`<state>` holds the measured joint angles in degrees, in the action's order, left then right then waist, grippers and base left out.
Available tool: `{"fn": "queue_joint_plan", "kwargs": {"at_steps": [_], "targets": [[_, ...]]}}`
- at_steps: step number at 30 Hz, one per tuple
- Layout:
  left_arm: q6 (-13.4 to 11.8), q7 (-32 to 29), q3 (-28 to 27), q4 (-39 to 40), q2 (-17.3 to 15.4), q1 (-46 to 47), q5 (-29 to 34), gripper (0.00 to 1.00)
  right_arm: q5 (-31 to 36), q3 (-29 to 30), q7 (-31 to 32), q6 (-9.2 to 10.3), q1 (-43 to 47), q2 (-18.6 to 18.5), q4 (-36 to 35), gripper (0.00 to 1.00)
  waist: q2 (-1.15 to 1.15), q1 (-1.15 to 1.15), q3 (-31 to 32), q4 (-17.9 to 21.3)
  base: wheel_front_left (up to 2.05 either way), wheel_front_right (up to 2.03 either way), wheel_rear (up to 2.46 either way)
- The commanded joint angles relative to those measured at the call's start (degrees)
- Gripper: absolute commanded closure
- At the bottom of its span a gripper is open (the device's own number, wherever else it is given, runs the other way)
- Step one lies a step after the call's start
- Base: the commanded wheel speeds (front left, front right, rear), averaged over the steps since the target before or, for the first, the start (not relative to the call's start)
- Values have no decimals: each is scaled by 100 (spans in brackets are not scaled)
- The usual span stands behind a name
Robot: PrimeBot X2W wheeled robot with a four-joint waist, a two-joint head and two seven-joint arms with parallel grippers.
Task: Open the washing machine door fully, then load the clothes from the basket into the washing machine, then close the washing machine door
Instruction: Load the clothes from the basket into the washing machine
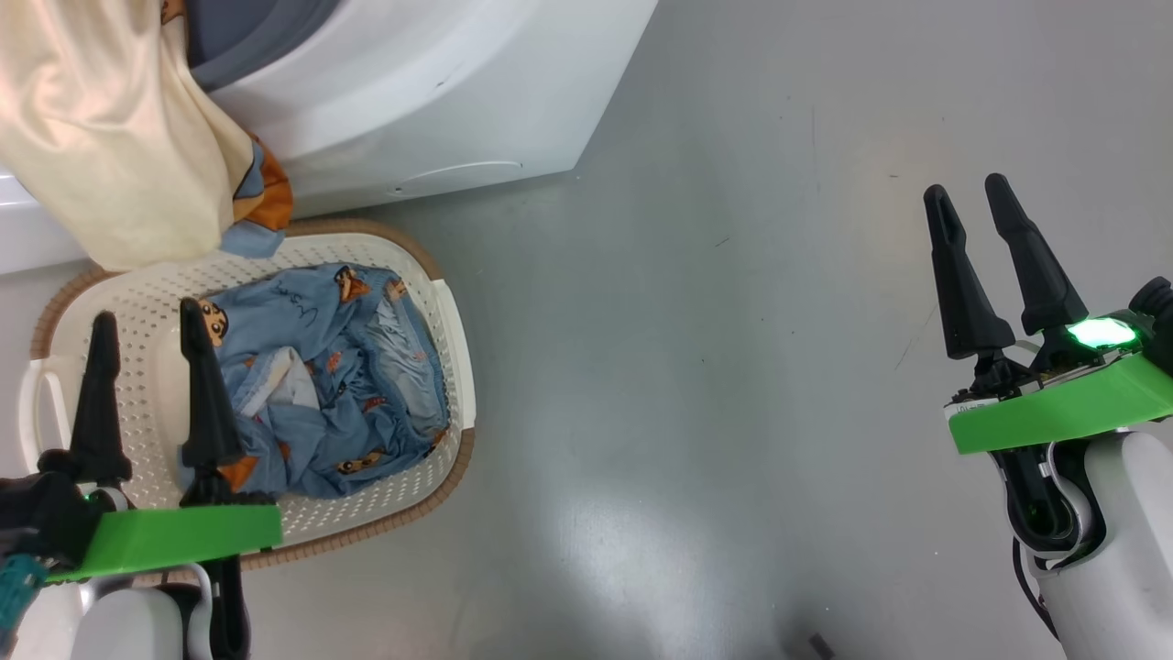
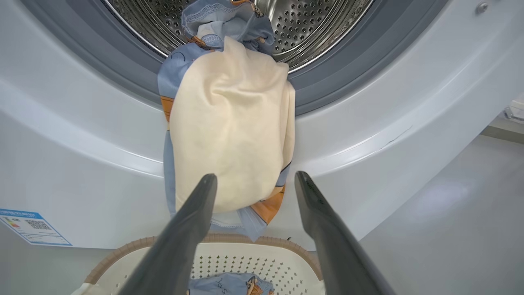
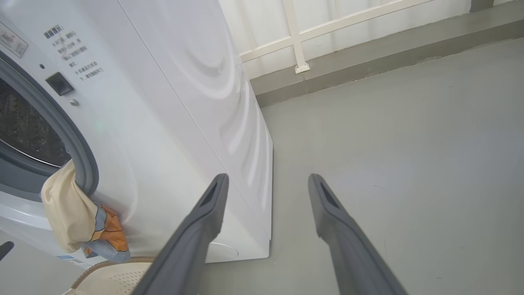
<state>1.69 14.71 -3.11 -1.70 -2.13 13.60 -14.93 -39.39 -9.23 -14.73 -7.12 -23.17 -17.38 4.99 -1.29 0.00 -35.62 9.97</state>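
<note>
Cream fabric [image 2: 233, 123] is what's bugging me: that garment hangs half out of the drum [image 2: 319, 28], draped over the grey gasket [image 2: 123, 69] and down the front of the washing machine [image 1: 412, 92]. So I'm mid-loading. One blue printed piece [image 1: 321, 403] lies in the basket [image 1: 137, 302] just below. My left fingers [image 1: 209, 403] hover spread and empty over the basket. The right fingers [image 1: 962, 284] are spread too, holding nothing, out over the floor [image 1: 733, 367]. Next I reckon I grab the dangler and shove it inside, then load the blue piece so the door can shut.
</note>
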Motion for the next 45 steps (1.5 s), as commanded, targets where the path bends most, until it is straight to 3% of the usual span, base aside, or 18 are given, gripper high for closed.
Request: {"fn": "queue_joint_plan", "kwargs": {"at_steps": [1, 10, 21, 29, 37, 45], "targets": [[-12, 29, -183, 9, -76, 52, -5, 0, 10, -102, -27, -36, 249, -36, -114, 0, 0, 0, 7, 1, 0, 0, 0], [326, 29, -262, -1385, -196, 899, -45, 0, -4, -108, -27, -36, 231, -8, -104, 0, 0, 0, 12, 15, 0, 0, 0], [502, -298, -83, -3495, -667, 2384, -231, 0, -18, -161, -27, -36, 195, 46, -92, 0, 0, 0, -6, 155, 0, 0, 0], [545, -164, 34, -4741, -868, 3289, -314, 0, -40, -203, -27, -36, 172, 93, -55, 0, 0, 0, -29, 282, 0, 0, 0], [560, -58, 126, -5632, -984, 3948, -348, 0, -50, -234, -27, -36, 138, 121, -26, 0, 0, 0, -59, 353, 0, 0, 0], [564, 25, 34, -5798, -1053, 4258, -394, 0, -43, -226, -27, -36, 133, 95, -32, 0, 0, 0, -62, 327, 0, 0, 0]]}}
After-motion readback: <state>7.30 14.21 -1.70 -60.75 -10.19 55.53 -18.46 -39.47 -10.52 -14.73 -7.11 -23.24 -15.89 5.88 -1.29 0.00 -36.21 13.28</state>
